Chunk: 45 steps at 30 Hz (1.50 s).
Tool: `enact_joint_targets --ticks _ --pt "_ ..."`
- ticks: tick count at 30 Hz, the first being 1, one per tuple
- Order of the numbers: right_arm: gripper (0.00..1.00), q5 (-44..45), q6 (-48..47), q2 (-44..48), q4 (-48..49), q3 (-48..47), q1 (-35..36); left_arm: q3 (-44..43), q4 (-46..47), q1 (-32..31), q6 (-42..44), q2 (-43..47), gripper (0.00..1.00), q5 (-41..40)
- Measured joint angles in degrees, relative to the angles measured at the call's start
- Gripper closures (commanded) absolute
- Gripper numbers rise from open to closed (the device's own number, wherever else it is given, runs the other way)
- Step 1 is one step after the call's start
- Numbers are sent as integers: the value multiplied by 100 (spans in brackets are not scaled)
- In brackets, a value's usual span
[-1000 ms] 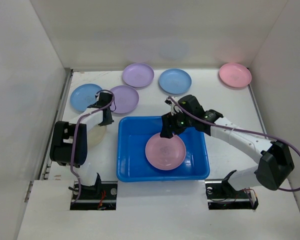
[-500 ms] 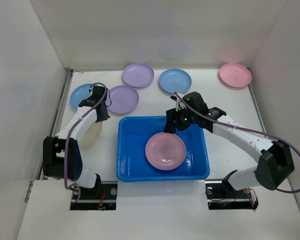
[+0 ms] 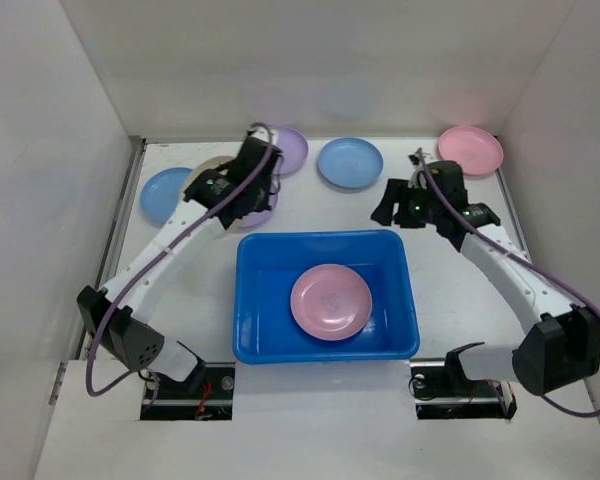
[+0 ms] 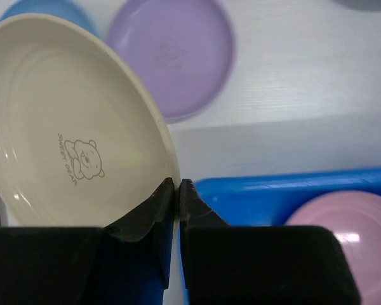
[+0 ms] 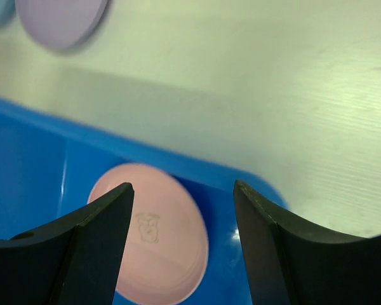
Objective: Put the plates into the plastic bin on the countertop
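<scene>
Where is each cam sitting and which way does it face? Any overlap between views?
Top external: above and behind the arms, looking down on the countertop; the left arm and right arm show whole.
Left wrist: on the left arm, looking past the left gripper, shut on the rim of the cream plate, toward a lilac plate.
Right wrist: on the right arm, looking down through the open right gripper at the blue bin.
Shared: all three show the pink plate lying in the bin.

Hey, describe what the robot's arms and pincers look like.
The left arm and right arm have white shells with black joints; a purple cable runs along each. The left pincer and right pincer have matte black, wedge-shaped fingers.
</scene>
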State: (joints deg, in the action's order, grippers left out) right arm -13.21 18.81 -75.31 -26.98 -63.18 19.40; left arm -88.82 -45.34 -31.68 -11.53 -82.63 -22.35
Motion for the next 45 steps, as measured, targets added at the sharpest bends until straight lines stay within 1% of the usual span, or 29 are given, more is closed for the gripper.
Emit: enact_joint_targets --ticks 3,6,8,13,17,20,23,27,36,42,45 --pt "29 236 186 232 4 -11 -623 -573 -173 -1056 39 -393 100 -26" --pt "29 442 367 437 22 -11 -1196 -951 -295 -1893 68 -898 100 33" --pt "29 549 466 542 42 -11 -1436 -1161 -407 -2288 85 -1244 100 138" --pt "29 704 581 619 44 -11 -1626 -1497 -581 -2922 114 -1895 100 448" --pt "29 743 629 619 44 -11 -1650 -1749 -704 -3320 101 -2203 100 678" --pt "29 769 647 619 46 -11 -1696 -1816 -704 -3565 63 -2271 100 918" --pt "29 793 649 619 46 -11 -1718 -1816 -721 -3709 20 -2275 100 1152" --pt "29 837 651 619 48 -11 -1738 -1725 -684 -3676 -26 -2275 99 1416" --pt "29 984 678 487 103 -11 -1943 -688 -369 -3469 -35 -2273 98 2004" --pt "29 1132 695 411 208 -11 -2090 -101 -81 -3418 -151 -2273 98 2841" --pt "29 1196 695 319 223 -11 -2094 -13 52 -3379 -142 -2293 98 3152"
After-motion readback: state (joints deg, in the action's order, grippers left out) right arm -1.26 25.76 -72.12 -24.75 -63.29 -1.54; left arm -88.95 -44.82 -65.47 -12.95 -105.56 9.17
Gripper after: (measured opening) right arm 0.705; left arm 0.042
